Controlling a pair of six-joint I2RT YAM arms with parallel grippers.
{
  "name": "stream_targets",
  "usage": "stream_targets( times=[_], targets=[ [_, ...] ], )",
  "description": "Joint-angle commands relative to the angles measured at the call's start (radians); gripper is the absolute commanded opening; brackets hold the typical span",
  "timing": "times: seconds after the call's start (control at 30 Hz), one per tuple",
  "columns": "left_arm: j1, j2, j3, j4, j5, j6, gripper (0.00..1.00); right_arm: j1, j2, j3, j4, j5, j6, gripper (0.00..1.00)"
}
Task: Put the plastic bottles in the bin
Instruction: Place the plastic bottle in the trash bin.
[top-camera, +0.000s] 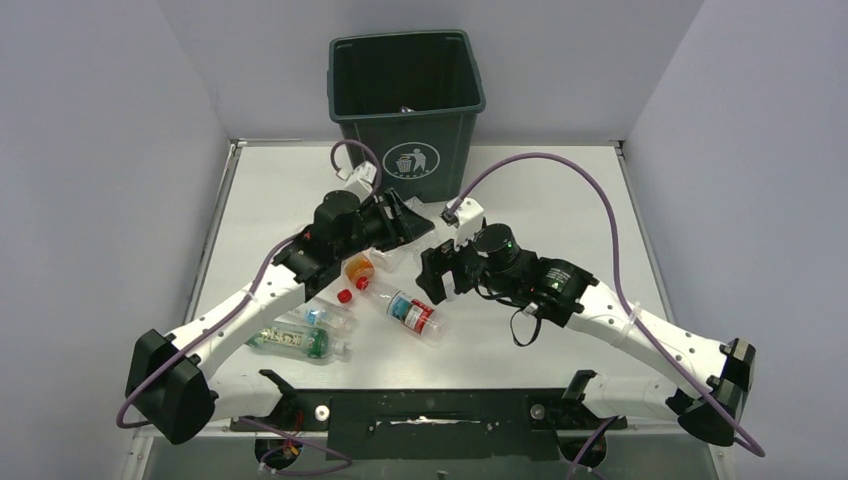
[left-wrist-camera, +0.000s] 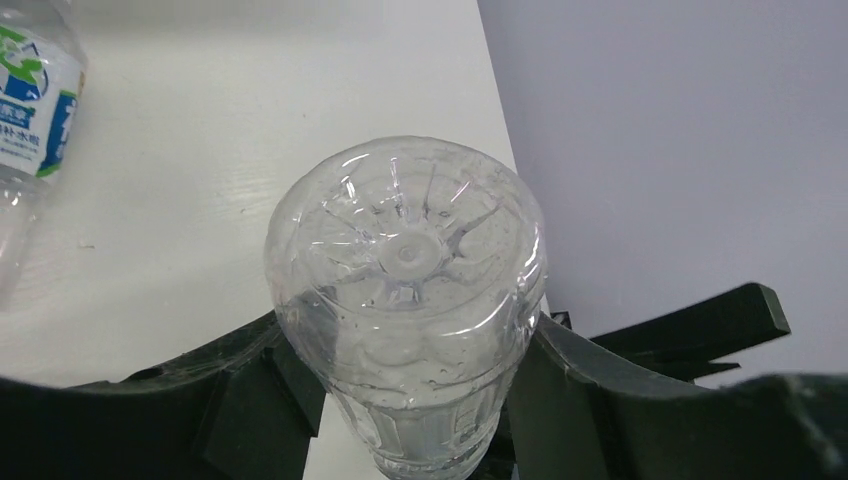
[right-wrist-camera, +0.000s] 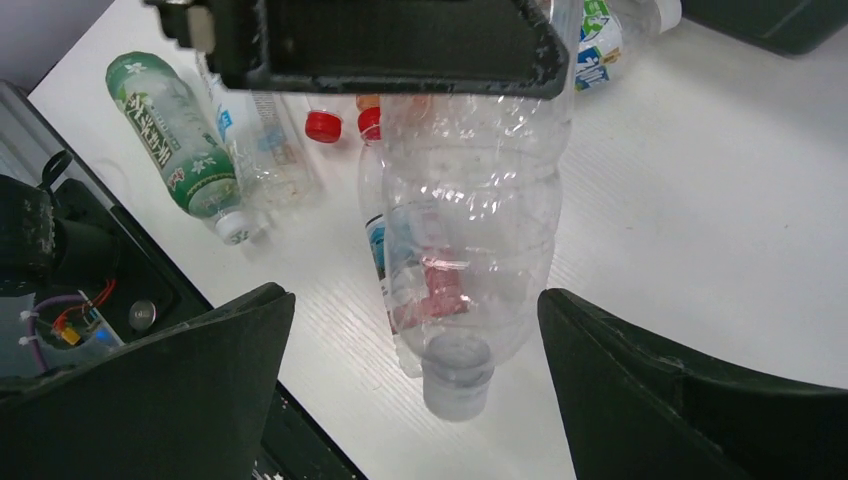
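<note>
My left gripper (top-camera: 405, 228) is shut on a clear, label-free plastic bottle (left-wrist-camera: 405, 290), held off the table in front of the dark green bin (top-camera: 407, 105). The bottle's base points toward the left wrist camera. In the right wrist view the same bottle (right-wrist-camera: 465, 210) hangs below the left gripper with its pale cap (right-wrist-camera: 456, 385) toward the camera. My right gripper (right-wrist-camera: 412, 300) is open, one finger on each side of the cap end, not touching it. Several more bottles lie on the table: an orange-bodied one (top-camera: 358, 268), a red-labelled one (top-camera: 413, 313) and a green-labelled one (top-camera: 290, 340).
Another bottle with a blue label (top-camera: 320, 316) and a loose-looking red cap (top-camera: 344, 296) lie under the left arm. A green-and-blue labelled bottle (left-wrist-camera: 30, 110) lies near the left gripper. Grey walls close in the table on three sides.
</note>
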Motion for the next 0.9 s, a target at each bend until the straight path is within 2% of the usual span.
stream_targets(
  times=[0.0,0.33,0.5,0.67,0.87],
  targets=[
    [0.040,0.031,0.143,0.001,0.016,0.070,0.53,0.009,-0.076,0.073,-0.010,0.016,0.005,0.99],
    [0.225,0.129,0.426,-0.041,0.159,0.120,0.53,0.011,-0.240,0.075,-0.099,0.088,0.051,0.98],
    [0.314,0.203,0.581,0.022,0.228,0.108,0.55,0.011,-0.244,0.055,-0.117,0.107,0.061,0.98],
    [0.383,0.297,0.687,0.158,0.276,0.025,0.55,0.012,-0.227,0.039,-0.099,0.094,0.078,0.98],
    [0.419,0.442,0.858,0.284,0.266,-0.020,0.55,0.015,-0.238,0.011,-0.088,0.086,0.101,0.98]
  ],
)
